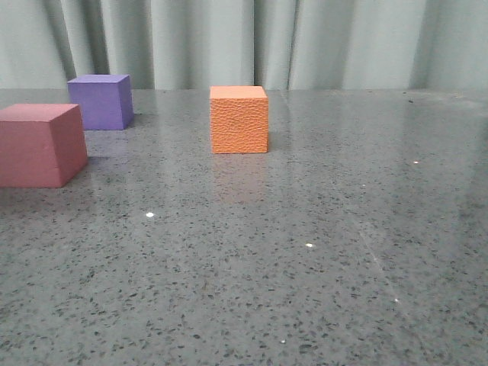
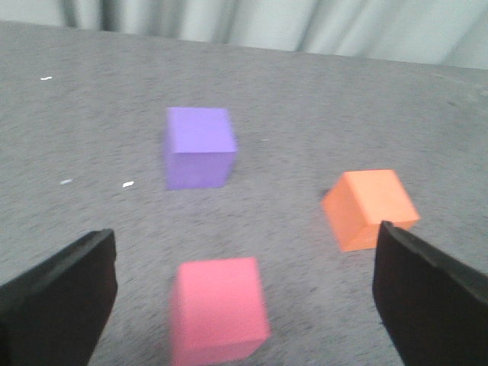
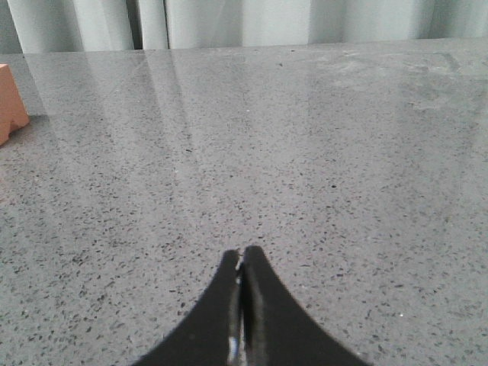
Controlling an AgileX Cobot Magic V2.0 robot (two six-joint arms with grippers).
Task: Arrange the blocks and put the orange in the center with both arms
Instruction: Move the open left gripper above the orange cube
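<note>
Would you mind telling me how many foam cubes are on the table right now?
3. The pink-red cube sits nearest, at the far left; the purple cube is behind it, farther back; the orange cube stands alone near the middle. None appears hidden.

backdrop: pale pleated curtain (image 1: 229, 38) | surface: glossy grey speckled table (image 1: 305, 290), faint reflections

Left gripper (image 2: 244, 293) spread wide, black fingers (image 2: 57, 293) far apart at either side of its wrist view, nothing between them, raised off the surface. Right gripper (image 3: 242, 263) closed, tips pressed together, empty, low over the surface. Neither arm shows in the front view.
</note>
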